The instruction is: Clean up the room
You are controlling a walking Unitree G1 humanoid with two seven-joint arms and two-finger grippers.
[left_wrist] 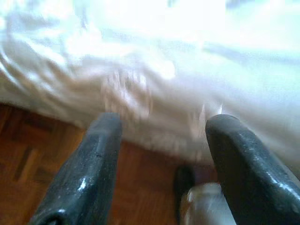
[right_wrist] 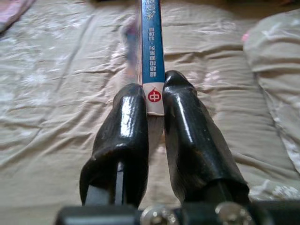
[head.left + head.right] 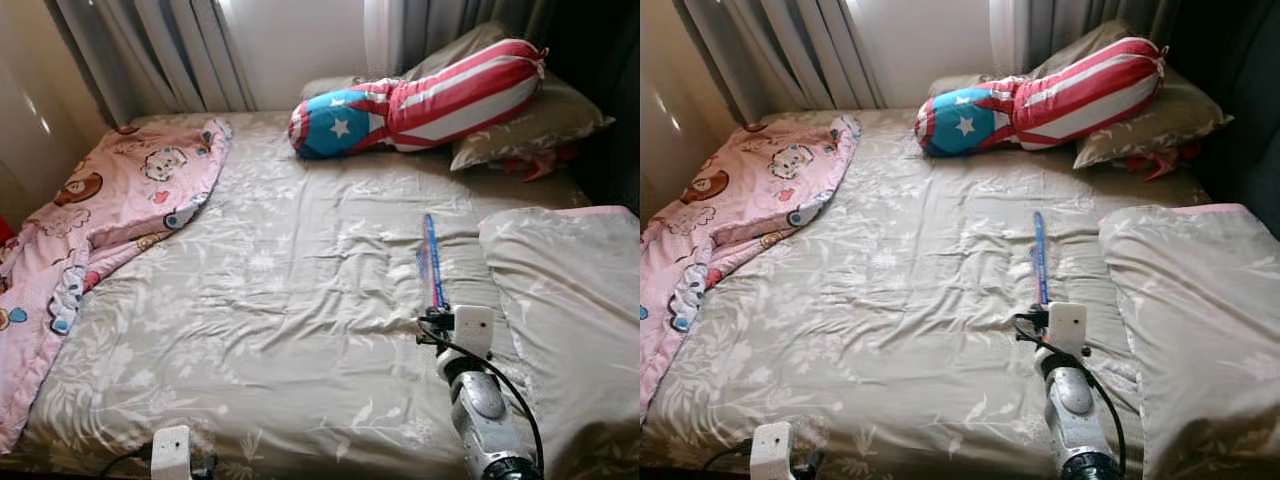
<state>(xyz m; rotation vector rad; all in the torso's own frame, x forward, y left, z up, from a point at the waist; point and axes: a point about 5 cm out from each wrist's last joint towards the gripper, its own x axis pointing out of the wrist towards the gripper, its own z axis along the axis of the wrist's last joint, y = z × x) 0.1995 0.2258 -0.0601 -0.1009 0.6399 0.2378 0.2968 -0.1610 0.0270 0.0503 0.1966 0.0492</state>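
So the right gripper [image 2: 154, 101] is out over the bed [image 3: 280, 300], toward its right side, with its two black fingers [image 2: 124, 136] clamped on the bottom end of a thin blue book [image 3: 432, 262] — you see it spine-on, blue with white lettering and a little red-and-white round mark right where the fingers pinch it. The book stands on edge, pointing away from the robot toward the head of the bed, just beside a folded beige floral duvet [image 3: 570, 300] that lies along the bed's right edge.

The bed itself is covered in a rumpled beige sheet with a pale leaf print. At the head end there's a long bolster pillow in red and white stripes with a blue end and a white star [image 3: 420, 100], leaning against a beige pillow [image 3: 540, 125] in the far right corner. A pink cartoon-print blanket [image 3: 100, 220] is bunched along the left edge and spills over the side.

The left gripper [image 1: 161, 136] is down low at the near edge of the bed, its fingers [image 1: 89, 164] spread apart with nothing between them — the wrist view looks past them at the overexposed sheet hanging down and a brown parquet wood floor [image 1: 28, 159] below.

Grey curtains [image 3: 160, 50] hang behind the head of the bed.
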